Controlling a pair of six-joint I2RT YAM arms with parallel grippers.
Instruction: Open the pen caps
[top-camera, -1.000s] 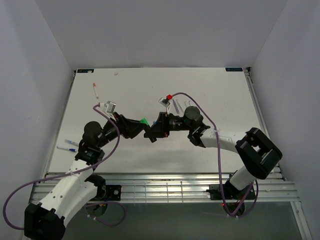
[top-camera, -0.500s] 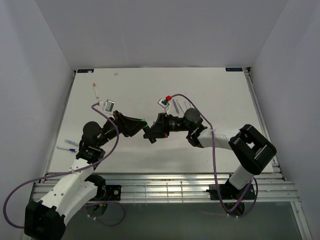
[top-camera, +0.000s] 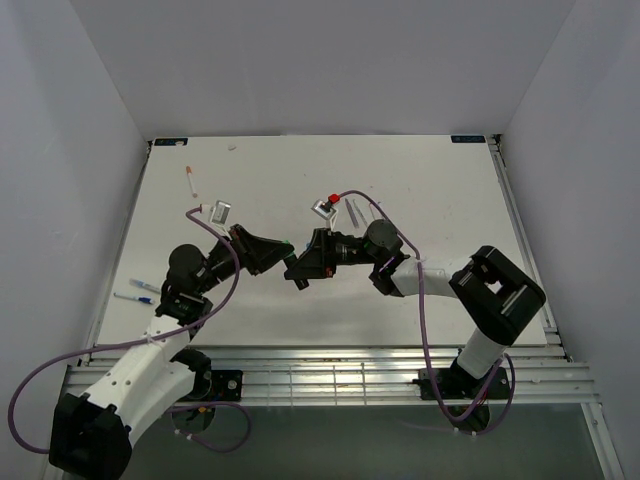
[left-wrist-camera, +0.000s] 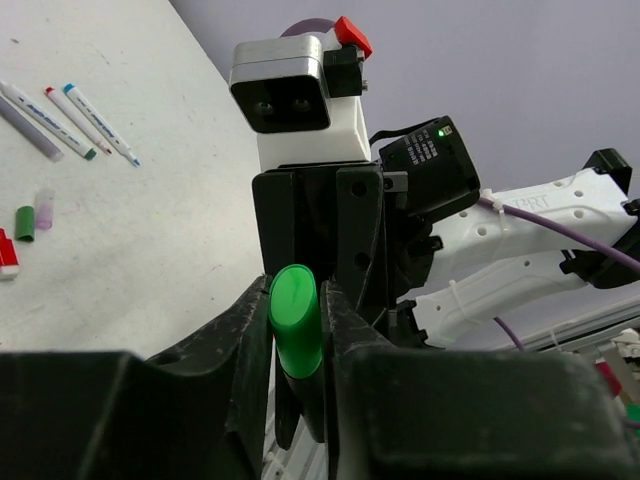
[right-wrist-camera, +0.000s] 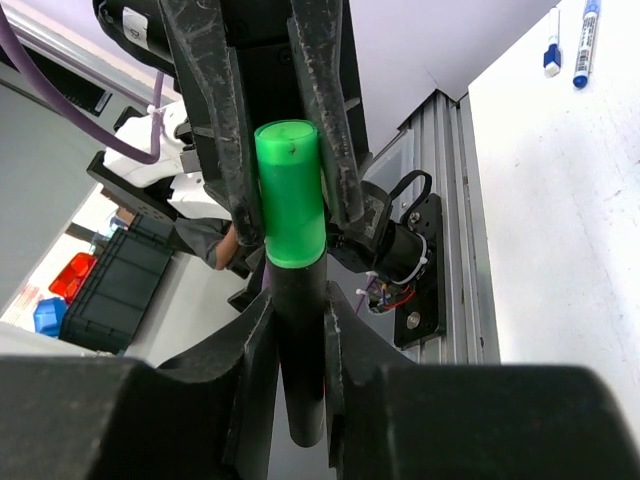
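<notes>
A stubby black marker with a green cap is held in the air between both grippers above the table's middle. My left gripper is shut on the green cap. My right gripper is shut on the black barrel. The cap sits flush on the barrel. In the top view the left gripper and right gripper meet tip to tip, with a sliver of green cap showing. Slim pens and loose small caps lie on the table.
A pen with an orange end lies at the far left. Two blue-ended pens lie by the left edge, also in the right wrist view. More pens lie behind the right wrist. A metal rail runs along the near edge.
My right gripper has drifted slightly left with the marker. Less of the green cap shows between the grippers in the top view than a second ago.
</notes>
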